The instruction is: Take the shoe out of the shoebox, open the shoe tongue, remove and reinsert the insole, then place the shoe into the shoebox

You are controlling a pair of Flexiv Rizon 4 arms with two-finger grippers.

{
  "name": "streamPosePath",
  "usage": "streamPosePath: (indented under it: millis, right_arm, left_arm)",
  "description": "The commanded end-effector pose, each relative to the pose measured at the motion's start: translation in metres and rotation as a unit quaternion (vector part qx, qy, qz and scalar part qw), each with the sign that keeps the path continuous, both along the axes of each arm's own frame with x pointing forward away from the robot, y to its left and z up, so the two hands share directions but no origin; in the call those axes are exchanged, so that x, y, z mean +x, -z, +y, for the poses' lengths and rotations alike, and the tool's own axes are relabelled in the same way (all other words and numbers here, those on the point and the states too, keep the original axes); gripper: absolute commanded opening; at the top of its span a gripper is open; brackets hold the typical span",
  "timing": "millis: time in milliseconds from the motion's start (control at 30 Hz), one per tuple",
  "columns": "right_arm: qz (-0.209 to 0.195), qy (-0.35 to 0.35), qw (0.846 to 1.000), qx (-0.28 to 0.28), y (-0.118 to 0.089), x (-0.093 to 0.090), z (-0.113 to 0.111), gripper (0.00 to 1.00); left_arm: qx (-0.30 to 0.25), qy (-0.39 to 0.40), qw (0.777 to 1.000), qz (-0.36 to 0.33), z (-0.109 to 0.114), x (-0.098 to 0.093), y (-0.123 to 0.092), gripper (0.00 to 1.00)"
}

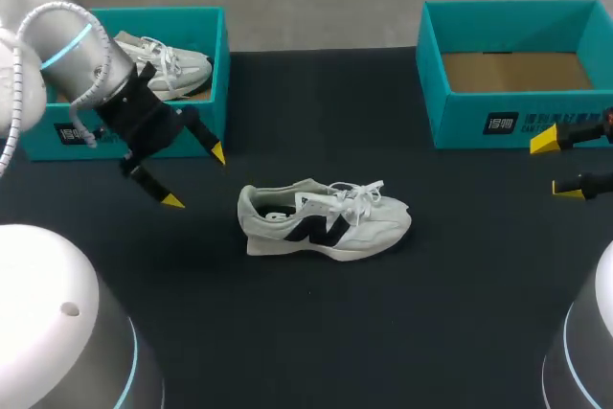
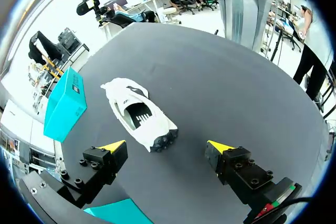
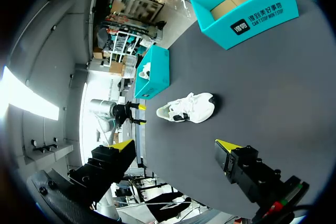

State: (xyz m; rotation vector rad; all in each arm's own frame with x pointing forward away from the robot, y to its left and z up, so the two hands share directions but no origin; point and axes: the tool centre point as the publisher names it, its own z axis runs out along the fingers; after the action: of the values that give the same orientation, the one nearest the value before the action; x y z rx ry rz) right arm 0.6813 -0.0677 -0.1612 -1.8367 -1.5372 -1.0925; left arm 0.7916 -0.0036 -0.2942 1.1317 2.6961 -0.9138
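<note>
While left and right jaws hang spread, white shoe with black side mark, upright on dark table

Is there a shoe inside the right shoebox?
No, the right shoebox shows only its bare cardboard floor.

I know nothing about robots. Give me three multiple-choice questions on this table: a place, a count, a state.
1. Where is the black-marked shoe? A in a box; B on the table; C in a gripper.
2. How many teal shoeboxes are there? A one; B two; C three.
3. The left gripper is: A open; B shut on the shoe; C shut on a box.
Answers: B, it lies on the table between the boxes; B, the left shoebox and the right shoebox; A, its yellow tips stand apart, holding nothing.
</note>
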Motion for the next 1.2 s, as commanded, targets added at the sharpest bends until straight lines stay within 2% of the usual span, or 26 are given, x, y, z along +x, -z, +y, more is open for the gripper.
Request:
streamPosePath:
  millis: [33,433,500,567,633,800,967,1200]
  right_arm:
    - [0.0,0.001,1.0,-0.001,0.0,-0.001,0.001,1.0]
    - [0.0,0.001,1.0,-0.001,0.0,-0.001,0.001,1.0]
    - [0.0,0.001,1.0,-0.001,0.0,-0.001,0.001,1.0]
    - [0.0,0.001,1.0,-0.001,0.0,-0.001,0.001,1.0]
    - [0.0,0.001,1.0,-0.001,0.0,-0.001,0.001,1.0]
    - [0.0,0.001,1.0,-0.001,0.0,-0.001,0.001,1.0]
    - [0.0,0.001,1.0,-0.001,0.0,-0.001,0.001,1.0]
    - [0.0,0.001,1.0,-0.001,0.0,-0.001,0.001,1.0]
  left_arm:
    - [-0.291,-0.158,0.942,0.046,0.014,-0.006,0.009,1.0]
    - [-0.291,-0.158,0.942,0.046,0.014,-0.006,0.009,1.0]
    - [-0.258,-0.176,0.947,0.07,0.011,-0.007,0.013,1.0]
    - [-0.271,-0.198,0.935,0.118,0.01,-0.008,0.015,1.0]
    - [-0.267,-0.205,0.934,0.122,0.009,-0.008,0.015,1.0]
    - [-0.251,-0.218,0.93,0.157,0.004,-0.011,0.026,1.0]
    - [-0.238,-0.236,0.928,0.162,0.002,-0.013,0.036,1.0]
    - [-0.246,-0.291,0.909,0.167,0.006,-0.012,0.056,1.0]
